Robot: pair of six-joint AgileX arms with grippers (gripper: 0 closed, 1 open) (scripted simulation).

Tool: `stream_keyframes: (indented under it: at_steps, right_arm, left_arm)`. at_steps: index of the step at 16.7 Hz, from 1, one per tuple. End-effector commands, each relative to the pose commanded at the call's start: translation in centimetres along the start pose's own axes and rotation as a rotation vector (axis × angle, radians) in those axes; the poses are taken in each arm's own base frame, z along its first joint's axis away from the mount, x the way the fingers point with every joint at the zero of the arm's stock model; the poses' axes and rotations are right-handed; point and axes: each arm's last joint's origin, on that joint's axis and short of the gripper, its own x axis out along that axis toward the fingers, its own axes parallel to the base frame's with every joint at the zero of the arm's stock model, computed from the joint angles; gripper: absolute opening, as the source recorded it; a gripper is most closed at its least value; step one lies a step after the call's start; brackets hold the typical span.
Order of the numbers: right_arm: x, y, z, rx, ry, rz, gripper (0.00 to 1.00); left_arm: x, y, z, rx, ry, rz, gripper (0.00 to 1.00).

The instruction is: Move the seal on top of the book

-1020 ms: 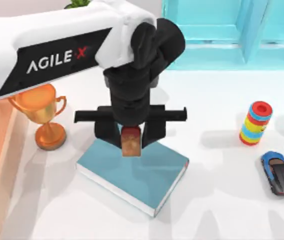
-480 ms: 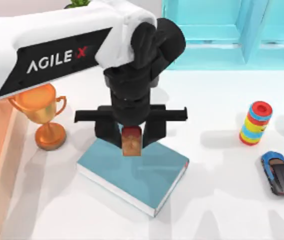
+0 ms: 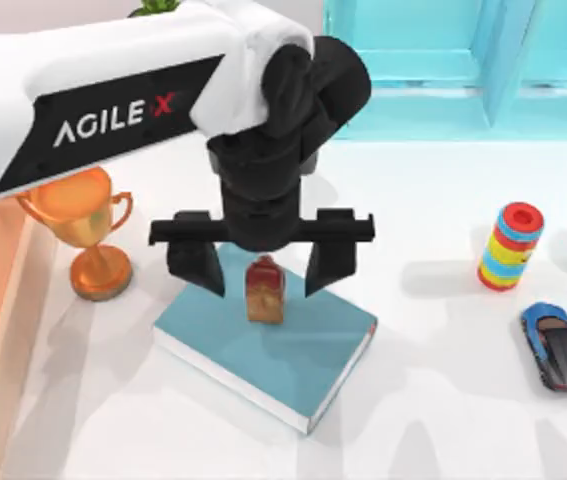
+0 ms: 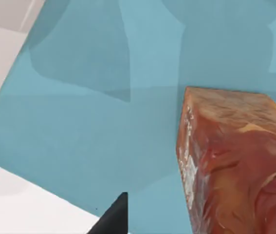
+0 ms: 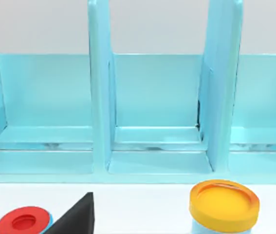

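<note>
On the book (image 3: 273,345), near its middle, the seal (image 3: 265,290) stands upright and free.

Left tool (image 3: 261,270) hangs straddling it, jaws spread wide with a gap on both sides and nothing in hold. To finish well I would lift straight up, with no sideways drift, so neither finger clips the tall narrow block and tips it. Right tool (image 5: 74,219) sits parked facing the blue shelf (image 5: 152,112); I cannot tell its opening.

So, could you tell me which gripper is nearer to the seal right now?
The left. The left gripper hangs directly over the seal, fingers spread to either side of it on the book. The right gripper faces the shelf unit.
</note>
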Motion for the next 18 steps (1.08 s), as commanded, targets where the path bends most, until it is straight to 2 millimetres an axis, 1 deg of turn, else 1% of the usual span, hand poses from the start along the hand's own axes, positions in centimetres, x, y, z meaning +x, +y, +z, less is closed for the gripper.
stream_keyframes:
  at_steps: [9,18]
  right_arm:
    - [0.0,0.0,0.0,0.000,0.000,0.000,1.00]
    - [0.0,0.0,0.0,0.000,0.000,0.000,1.00]
  left_arm:
    - [0.0,0.1,0.0,-0.002,0.001,0.000,1.00]
    - [-3.0,0.0,0.1,-0.002,0.000,0.000,1.00]
